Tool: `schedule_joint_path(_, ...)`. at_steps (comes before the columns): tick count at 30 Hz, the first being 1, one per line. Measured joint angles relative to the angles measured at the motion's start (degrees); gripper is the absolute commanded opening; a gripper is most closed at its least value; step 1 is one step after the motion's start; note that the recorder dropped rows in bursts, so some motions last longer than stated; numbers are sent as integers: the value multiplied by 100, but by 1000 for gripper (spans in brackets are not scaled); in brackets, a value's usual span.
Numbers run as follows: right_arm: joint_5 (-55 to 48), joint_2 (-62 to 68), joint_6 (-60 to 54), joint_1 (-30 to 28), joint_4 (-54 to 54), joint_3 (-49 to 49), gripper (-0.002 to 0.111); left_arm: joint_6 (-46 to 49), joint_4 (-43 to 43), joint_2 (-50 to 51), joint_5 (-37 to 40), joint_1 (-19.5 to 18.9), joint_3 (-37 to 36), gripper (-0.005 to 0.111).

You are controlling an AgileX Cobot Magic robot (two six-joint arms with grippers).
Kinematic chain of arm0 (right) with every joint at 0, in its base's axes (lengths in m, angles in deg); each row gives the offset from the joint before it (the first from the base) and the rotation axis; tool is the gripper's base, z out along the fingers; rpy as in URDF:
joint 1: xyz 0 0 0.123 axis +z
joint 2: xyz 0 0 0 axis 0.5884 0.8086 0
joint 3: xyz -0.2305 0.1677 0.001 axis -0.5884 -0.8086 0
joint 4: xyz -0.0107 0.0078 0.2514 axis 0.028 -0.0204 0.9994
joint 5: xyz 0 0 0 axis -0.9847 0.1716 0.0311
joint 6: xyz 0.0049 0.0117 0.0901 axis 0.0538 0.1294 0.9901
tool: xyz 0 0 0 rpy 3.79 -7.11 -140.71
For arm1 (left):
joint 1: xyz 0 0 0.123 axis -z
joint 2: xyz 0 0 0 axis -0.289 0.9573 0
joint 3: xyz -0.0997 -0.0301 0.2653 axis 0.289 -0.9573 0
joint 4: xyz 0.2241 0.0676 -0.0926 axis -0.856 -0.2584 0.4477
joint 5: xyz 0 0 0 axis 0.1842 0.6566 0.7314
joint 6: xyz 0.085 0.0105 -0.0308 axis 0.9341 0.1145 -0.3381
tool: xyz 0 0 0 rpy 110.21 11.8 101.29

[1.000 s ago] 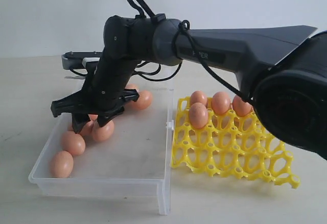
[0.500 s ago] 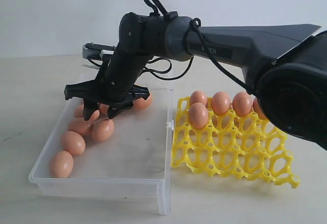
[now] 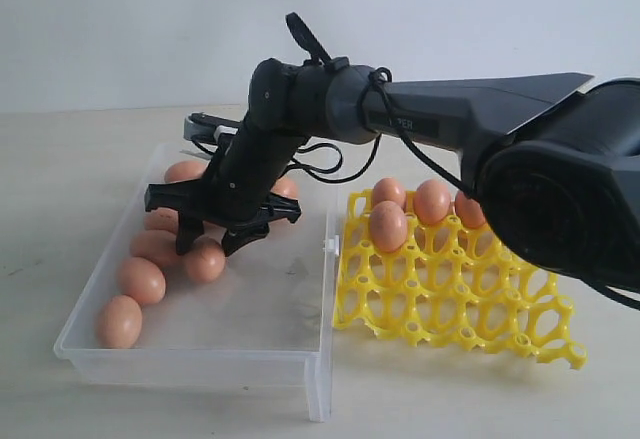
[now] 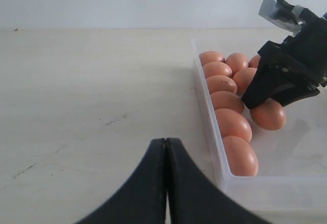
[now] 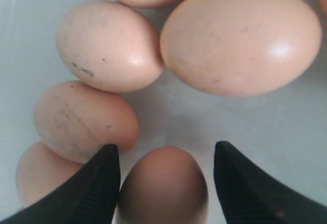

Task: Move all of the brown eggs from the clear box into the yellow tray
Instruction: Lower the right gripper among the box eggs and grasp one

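Brown eggs (image 3: 141, 279): smooth, oval, pale reddish-tan, a few flecked with faint dark specks in the right wrist view. Most lying on their sides in the clear box (image 3: 190, 364), lined up along its left wall in the exterior view and bunched toward the back. Five more seated in the back cups of the yellow tray (image 3: 455, 334), just beside the box on the table (image 3: 60, 159). Box shallow, transparent, low-walled, with a small latch on the side facing the tray. Tray a bright open lattice of round cups. Right end effector (image 3: 207, 247) reaching across into the box, pointing down, jaws apart and straddling one egg (image 5: 163, 185) that rests on the box floor; cannot tell whether the fingers (image 5: 97, 183) touch its shell. Left end effector (image 4: 166, 142) raised over the table outside the box, jaws pressed together, nothing between them.
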Motion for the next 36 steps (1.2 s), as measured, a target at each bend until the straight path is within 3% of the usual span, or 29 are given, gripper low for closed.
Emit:
schedule_joint_path(24,-632,-213,-377,8,-134,13,54,0,0,0,0,0,0,0)
schedule_joint_path(30,-632,-279,-388,8,-213,13,39,0,0,0,0,0,0,0)
schedule_joint_path(36,-632,-279,-472,8,-213,13,48,0,0,0,0,0,0,0)
